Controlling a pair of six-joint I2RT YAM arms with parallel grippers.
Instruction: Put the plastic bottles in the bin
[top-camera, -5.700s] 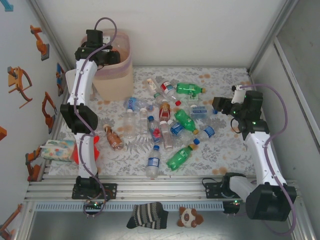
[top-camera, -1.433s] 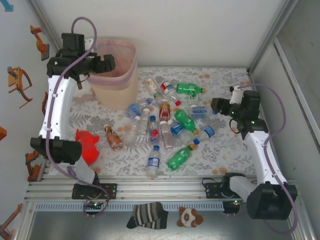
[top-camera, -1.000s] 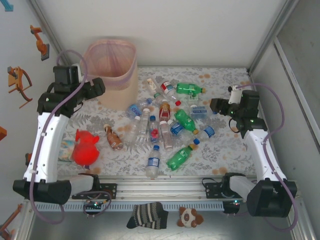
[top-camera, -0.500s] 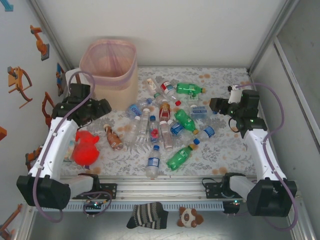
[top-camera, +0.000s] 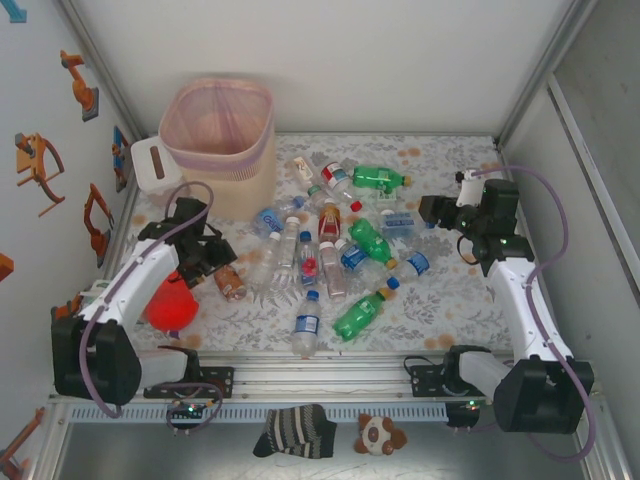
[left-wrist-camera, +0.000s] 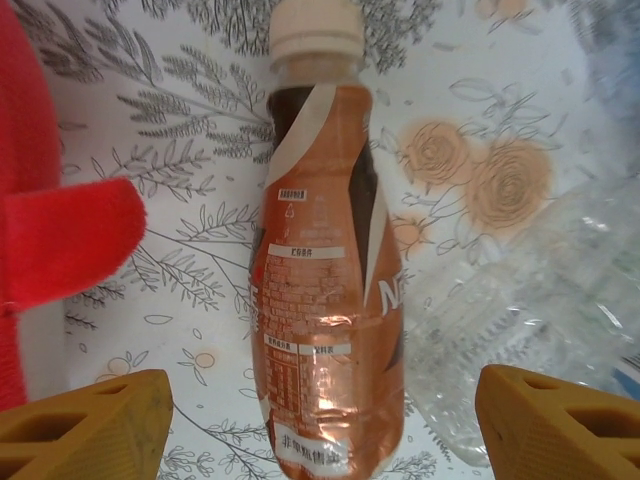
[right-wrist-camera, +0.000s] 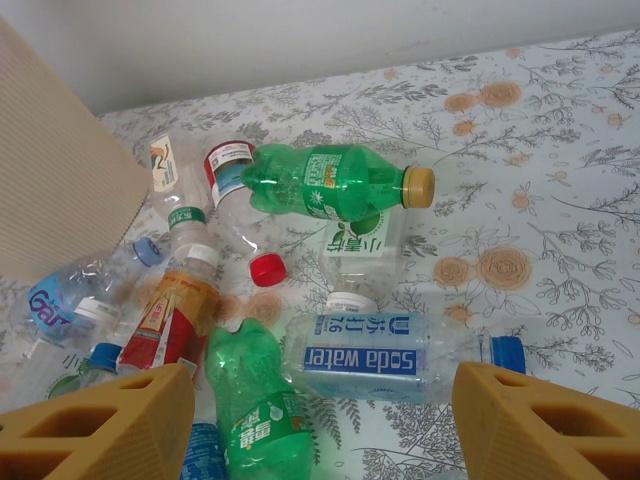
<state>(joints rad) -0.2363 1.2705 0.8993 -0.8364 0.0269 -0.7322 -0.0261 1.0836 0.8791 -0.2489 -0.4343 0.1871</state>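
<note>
An amber bottle (left-wrist-camera: 325, 300) with a white cap lies on the floral tablecloth, cap pointing away. My left gripper (left-wrist-camera: 325, 425) straddles its lower body, open, with a gap on each side. From above, the left gripper (top-camera: 213, 260) sits over that amber bottle (top-camera: 229, 281). Several plastic bottles (top-camera: 330, 240) lie piled mid-table, clear, green and red-labelled. My right gripper (top-camera: 437, 210) hovers open at the pile's right side, above a clear soda water bottle (right-wrist-camera: 400, 355), touching nothing (right-wrist-camera: 320, 430). The bin (top-camera: 220, 140), beige with a pink liner, stands at the back left.
A red plush toy (top-camera: 170, 305) lies just left of the amber bottle and shows as red fabric (left-wrist-camera: 60, 240). A crushed clear bottle (left-wrist-camera: 510, 300) lies on its right. A white tissue box (top-camera: 152, 163) stands left of the bin. Walls close in both sides.
The left arm swung from over the bin down and forward to the amber bottle, and its jaws have widened. The right arm has stayed put.
</note>
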